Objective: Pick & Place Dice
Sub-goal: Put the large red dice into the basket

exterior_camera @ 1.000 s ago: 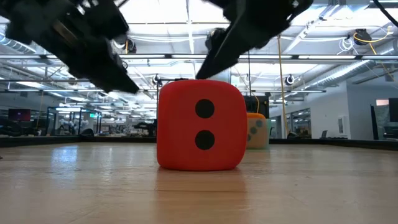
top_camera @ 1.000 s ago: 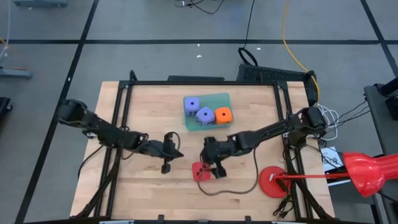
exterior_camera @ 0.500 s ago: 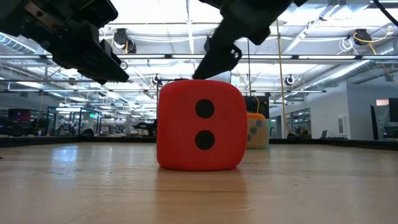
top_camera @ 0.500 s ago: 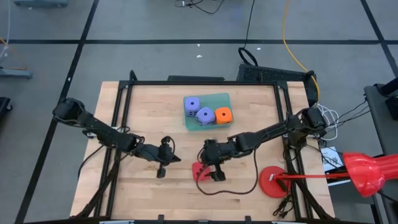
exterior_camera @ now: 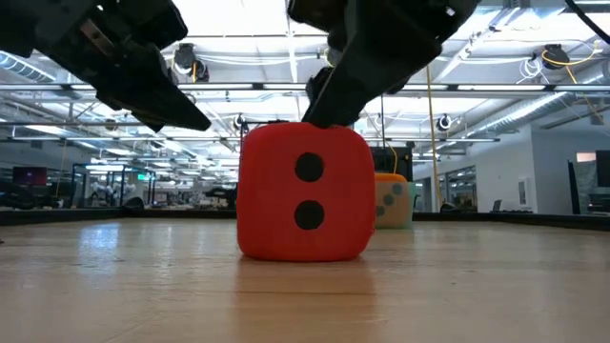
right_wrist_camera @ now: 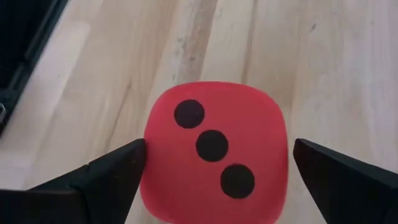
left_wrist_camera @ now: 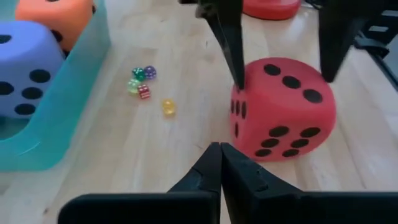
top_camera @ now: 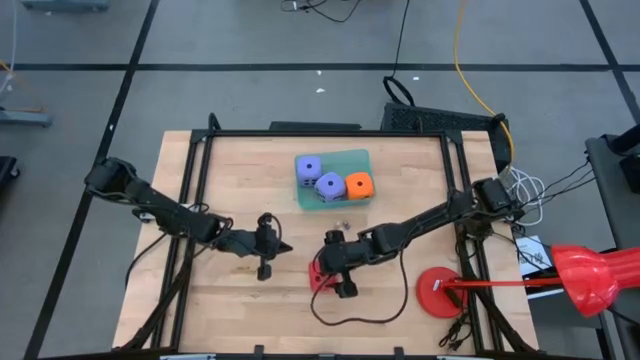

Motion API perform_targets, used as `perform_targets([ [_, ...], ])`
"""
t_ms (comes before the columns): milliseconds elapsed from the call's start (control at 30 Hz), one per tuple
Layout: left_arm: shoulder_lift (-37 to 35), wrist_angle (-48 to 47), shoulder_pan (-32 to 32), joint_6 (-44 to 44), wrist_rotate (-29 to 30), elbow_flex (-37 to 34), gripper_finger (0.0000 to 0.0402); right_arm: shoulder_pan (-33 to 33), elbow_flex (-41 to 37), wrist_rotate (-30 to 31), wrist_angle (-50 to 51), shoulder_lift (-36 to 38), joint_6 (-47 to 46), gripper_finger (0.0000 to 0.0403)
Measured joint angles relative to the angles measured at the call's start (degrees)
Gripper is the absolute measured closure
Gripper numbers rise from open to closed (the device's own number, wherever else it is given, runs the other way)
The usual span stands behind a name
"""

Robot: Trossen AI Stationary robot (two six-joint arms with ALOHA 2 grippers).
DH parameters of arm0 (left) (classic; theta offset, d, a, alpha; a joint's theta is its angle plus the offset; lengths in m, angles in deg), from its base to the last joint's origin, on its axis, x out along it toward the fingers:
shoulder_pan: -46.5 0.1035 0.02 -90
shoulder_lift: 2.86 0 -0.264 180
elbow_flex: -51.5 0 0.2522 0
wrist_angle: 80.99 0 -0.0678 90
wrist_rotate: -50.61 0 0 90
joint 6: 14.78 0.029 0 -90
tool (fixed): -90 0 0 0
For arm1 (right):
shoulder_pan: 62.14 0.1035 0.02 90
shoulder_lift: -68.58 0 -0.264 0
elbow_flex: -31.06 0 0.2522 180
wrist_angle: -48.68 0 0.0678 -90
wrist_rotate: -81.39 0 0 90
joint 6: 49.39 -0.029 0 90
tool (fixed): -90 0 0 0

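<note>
R arm reaches in from the table's right edge, stretched low toward centre-near; right gripper (top_camera: 333, 272) hangs over the red die (top_camera: 319, 274), fingers spread wide, 1 on each side; R wrist view shows both fingertips (right_wrist_camera: 118, 165) flanking the die w/ the left one touching its side and a gap on the other, so die straddled, not yet squeezed; 3-pip face up there. L arm comes from the table's left edge, bent at the elbow, forearm running right; left gripper (top_camera: 266, 262) sits left of the red die, apart from it, fingers clenched together on nothing; L wrist view shows the 2 tips pressed to 1 point (left_wrist_camera: 220, 163), aimed at the die.

Red die rests on the wood table (top_camera: 230, 180), near-centre; low view gives its 2-pip side (exterior_camera: 305, 191) w/ the R gripper's fingers dropping onto its top and the L gripper up at left. Teal tray (top_camera: 357, 159) at far-centre holds 2 purple-blue dice (top_camera: 308, 168) and the orange die (top_camera: 359, 185), side by side.

The L wrist and high views pick up a cluster of tiny coloured dice (left_wrist_camera: 142, 81) on the wood between tray and red die, only the L wrist view the die's 6-pip face; high view alone shows a red round base (top_camera: 438, 292) near the right edge; low view alone shows the orange die behind the red 1.
</note>
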Motion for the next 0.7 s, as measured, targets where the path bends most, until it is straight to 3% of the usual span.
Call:
perform_targets([
  [267,0.0,-0.22,-0.72,-0.84,-0.07,-0.57,0.0388,-1.04,0.1,-4.69,-0.33,-2.78,-1.92,0.0003],
  [700,0.0,-0.3,-0.84,-0.62,-0.07,-0.57,0.0382,-1.4,0.0,-3.83,0.41,-6.17,-2.28,0.0002],
])
